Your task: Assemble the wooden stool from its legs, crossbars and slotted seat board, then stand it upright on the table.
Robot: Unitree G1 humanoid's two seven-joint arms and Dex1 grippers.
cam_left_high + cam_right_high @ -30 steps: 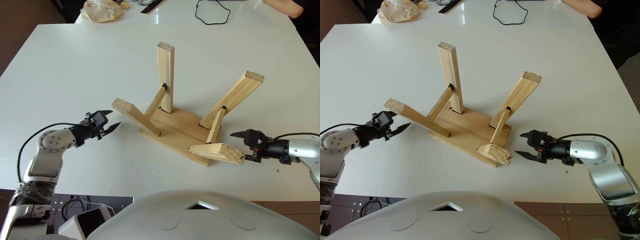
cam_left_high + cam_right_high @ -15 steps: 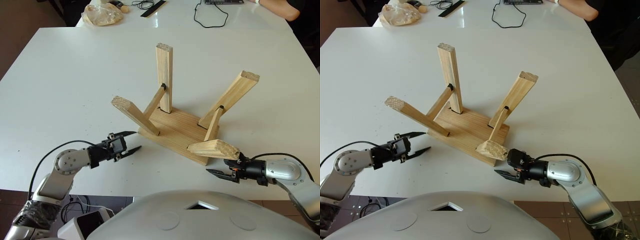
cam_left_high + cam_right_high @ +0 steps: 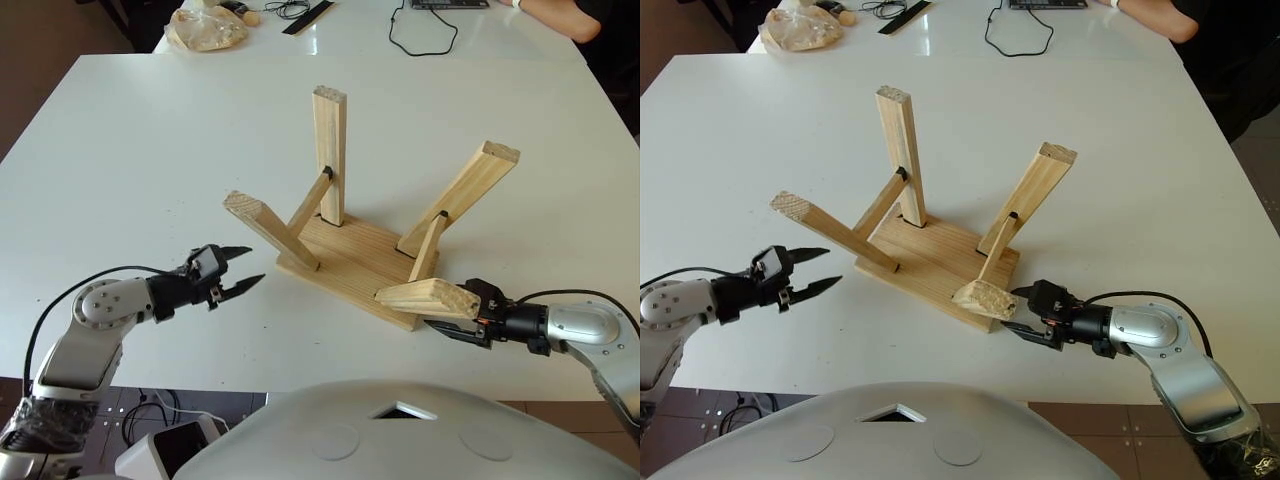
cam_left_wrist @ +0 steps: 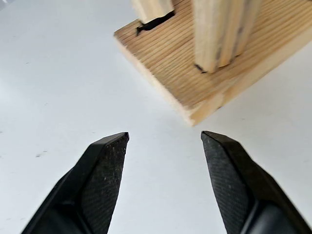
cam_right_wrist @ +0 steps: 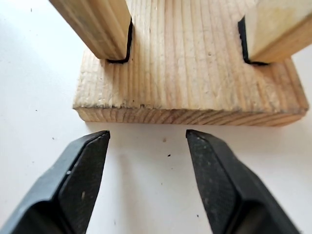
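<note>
Wooden stool (image 3: 350,235), pale unpainted timber, is set upside down on the white table (image 3: 130,150); the slotted seat board (image 3: 345,262) is laid flat, and four legs (image 3: 331,150) are splayed upward and joined in pairs by crossbars (image 3: 312,203). Left gripper (image 3: 253,265) is held left of the seat board, fingers spread wide, nothing gripped. Right gripper (image 3: 1011,309) is held just beside the seat board's near right edge, fingers likewise parted, nothing gripped.

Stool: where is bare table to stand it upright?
The table is bare behind the stool and far out to either side. The near strip is crowded: left end effector and right end effector sit by the seat board.
</note>
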